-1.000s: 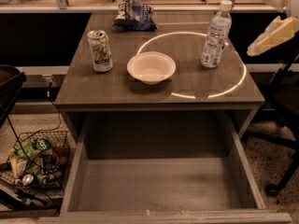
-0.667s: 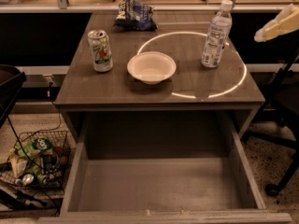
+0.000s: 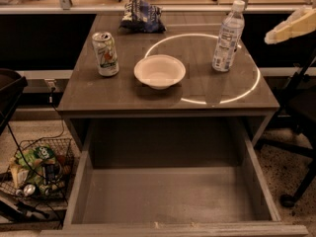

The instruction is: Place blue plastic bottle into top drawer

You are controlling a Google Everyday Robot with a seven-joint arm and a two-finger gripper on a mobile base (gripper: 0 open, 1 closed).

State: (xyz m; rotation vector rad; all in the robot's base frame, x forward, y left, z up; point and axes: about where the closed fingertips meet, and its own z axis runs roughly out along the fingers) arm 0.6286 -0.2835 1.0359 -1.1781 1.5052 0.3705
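Note:
The blue plastic bottle (image 3: 227, 37), clear with a white cap and a pale label, stands upright on the right rear part of the grey table (image 3: 118, 90). The top drawer (image 3: 168, 196) is pulled wide open below the table's front edge, and its flat bottom is bare. My gripper (image 3: 291, 29) shows as a pale yellowish shape at the right edge of the view. It is in the air to the right of the bottle, at about the height of the cap, and apart from it.
A green-and-white soda can (image 3: 105, 54) stands at the table's left. A white bowl (image 3: 159, 71) sits in the middle and a dark chip bag (image 3: 142, 17) at the back. A wire basket of packets (image 3: 37, 172) is on the floor at left. A chair base (image 3: 296, 152) is at right.
The gripper has barely moved and is still to the right of the bottle. The bottle, can, bowl and drawer have not moved.

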